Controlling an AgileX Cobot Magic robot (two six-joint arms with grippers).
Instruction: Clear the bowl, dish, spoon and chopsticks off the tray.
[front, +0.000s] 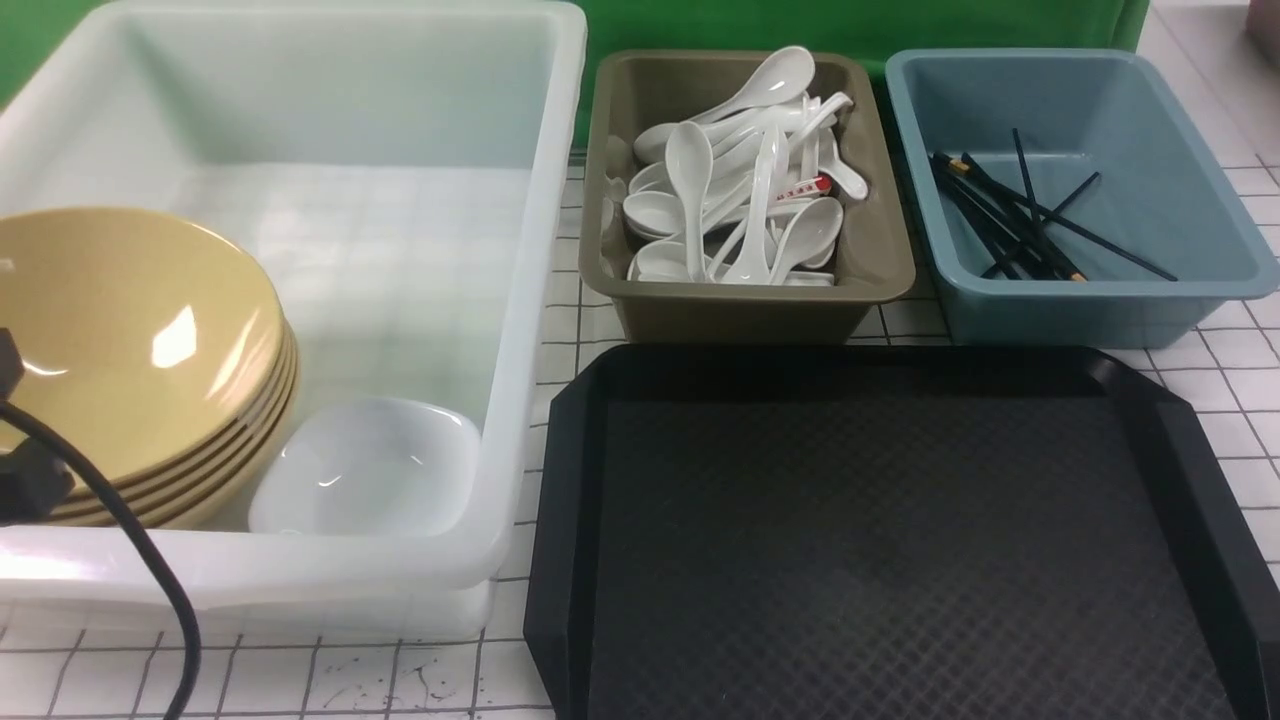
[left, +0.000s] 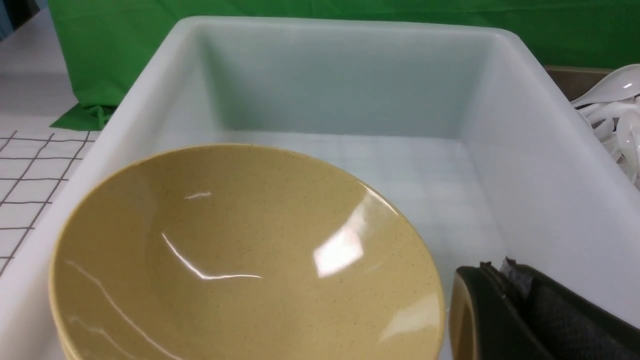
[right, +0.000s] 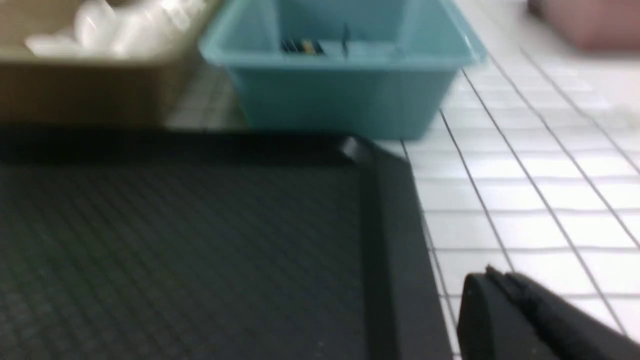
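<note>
Tray (front: 1190, 470) floor lies bare in the front view: nothing rests on its diamond texture, so the clearing looks finished. The bowl (front: 130, 340) sits on top of a stack of matching yellow bowls at the near left of the translucent white tub (front: 540, 250), and the dish (front: 370, 465) lies just beside that stack, against the tub's near wall. The spoon cannot be told apart from the heap of white spoons (front: 735, 200) in the olive bin (front: 880, 265) behind the tray. Likewise the chopsticks are presumably among the black sticks (front: 1020, 220) in the blue bin (front: 1200, 180) next to it.

The left gripper (left: 505, 315) shows only as a dark edge in its wrist view, close over the rim of the top bowl, jaws clenched on nothing. The right gripper (right: 525, 315) hangs over the white gridded counter (right: 540, 200) just off the tray's right rim, jaws likewise closed and empty.

What remains, by this reading, is to retreat cleanly. The left arm would do best to rise straight up before swinging away, so that it neither clips the bowl's rim nor drags its cable (front: 150, 570) across the tub wall. The right arm should stay clear of the tray's raised edge, since a nudge there could shove the tray into the bins.
</note>
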